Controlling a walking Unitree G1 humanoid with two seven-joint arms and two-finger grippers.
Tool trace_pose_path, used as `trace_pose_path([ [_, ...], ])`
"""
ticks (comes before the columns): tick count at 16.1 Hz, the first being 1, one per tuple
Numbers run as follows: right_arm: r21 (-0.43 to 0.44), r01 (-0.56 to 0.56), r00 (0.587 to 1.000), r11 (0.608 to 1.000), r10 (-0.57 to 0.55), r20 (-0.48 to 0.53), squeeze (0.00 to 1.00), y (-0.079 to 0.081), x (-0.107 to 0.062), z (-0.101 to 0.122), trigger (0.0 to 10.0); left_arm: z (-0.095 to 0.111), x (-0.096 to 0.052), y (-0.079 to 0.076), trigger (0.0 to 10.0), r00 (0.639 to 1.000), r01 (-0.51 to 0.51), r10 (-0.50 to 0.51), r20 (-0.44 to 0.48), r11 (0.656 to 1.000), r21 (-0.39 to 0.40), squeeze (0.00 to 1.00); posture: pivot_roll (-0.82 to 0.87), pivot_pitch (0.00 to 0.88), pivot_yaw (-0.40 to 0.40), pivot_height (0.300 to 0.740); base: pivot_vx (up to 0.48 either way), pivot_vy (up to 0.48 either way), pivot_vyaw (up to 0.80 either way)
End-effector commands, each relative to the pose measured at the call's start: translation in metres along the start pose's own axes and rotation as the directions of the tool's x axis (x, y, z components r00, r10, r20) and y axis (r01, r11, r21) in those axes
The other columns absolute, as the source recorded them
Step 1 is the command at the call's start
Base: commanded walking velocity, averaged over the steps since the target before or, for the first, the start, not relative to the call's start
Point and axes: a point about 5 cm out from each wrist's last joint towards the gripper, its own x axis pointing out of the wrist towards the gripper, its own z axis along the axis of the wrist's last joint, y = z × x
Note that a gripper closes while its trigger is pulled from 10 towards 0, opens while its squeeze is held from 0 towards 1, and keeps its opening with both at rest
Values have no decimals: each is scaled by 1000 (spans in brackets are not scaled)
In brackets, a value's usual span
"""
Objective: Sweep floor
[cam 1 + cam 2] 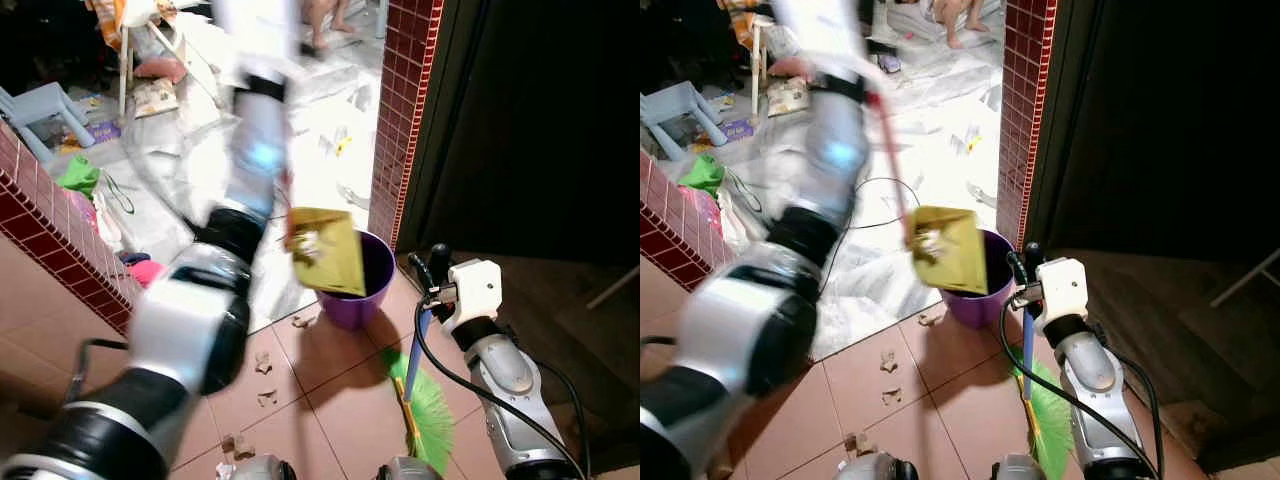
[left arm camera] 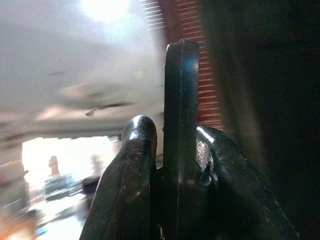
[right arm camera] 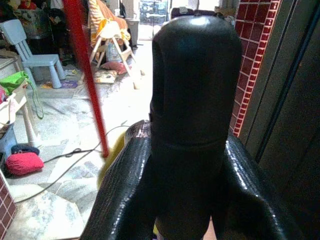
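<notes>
My left arm is raised and blurred, and its gripper (image 2: pixel 180 137) is shut on the thin handle (image 1: pixel 890 150) of a yellow dustpan (image 1: pixel 325 250). The dustpan hangs tilted over the rim of a purple bin (image 1: pixel 378 285), with scraps on it. My right gripper (image 1: pixel 432 262) is low on the right, shut on the black top of a broom with a blue handle (image 1: pixel 416 350). The broom's green bristles (image 1: pixel 428 420) rest on the tiled floor beside the bin. Torn paper scraps (image 1: pixel 265 365) lie on the tiles in front of the bin.
A red brick pillar (image 1: pixel 402 120) stands right behind the bin, with a dark doorway to its right. A low brick wall (image 1: pixel 55 235) runs on the left. Beyond lie white sheets, a cable, a blue chair (image 1: pixel 40 105), a stool and a person's feet (image 1: pixel 325 25).
</notes>
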Motion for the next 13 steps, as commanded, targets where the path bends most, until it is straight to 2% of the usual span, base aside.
trace_pose_path([
  [1,11,7,1000,1000,-7,-13,0,0,-1,-1,10000,6,0,-8,10000,994,95,-95,53,995,12,0,-259,0,138,740,0,0,0],
  [4,11,3,1000,1000,-3,-8,0,1,0,0,10000,1,-16,-35,10000,954,285,-288,79,957,50,0,-255,0,138,740,0,0,0],
  [7,10,4,1000,1000,-4,-7,0,1,2,1,10000,0,-20,-38,10000,936,336,-341,92,940,68,0,-253,0,137,740,0,0,0],
  [8,9,0,1000,1000,0,-2,0,1,2,1,10000,5,-24,-40,10000,900,396,-414,135,907,140,0,-250,0,132,740,0,0,0],
  [11,6,-3,1000,1000,3,0,0,0,4,1,10000,8,-24,-37,10000,884,412,-441,157,892,183,0,-245,0,127,740,0,0,0],
  [13,3,-6,1000,1000,6,2,0,0,5,2,10000,3,-20,-22,10000,925,341,-363,111,923,179,0,-243,0,125,740,0,0,0],
])
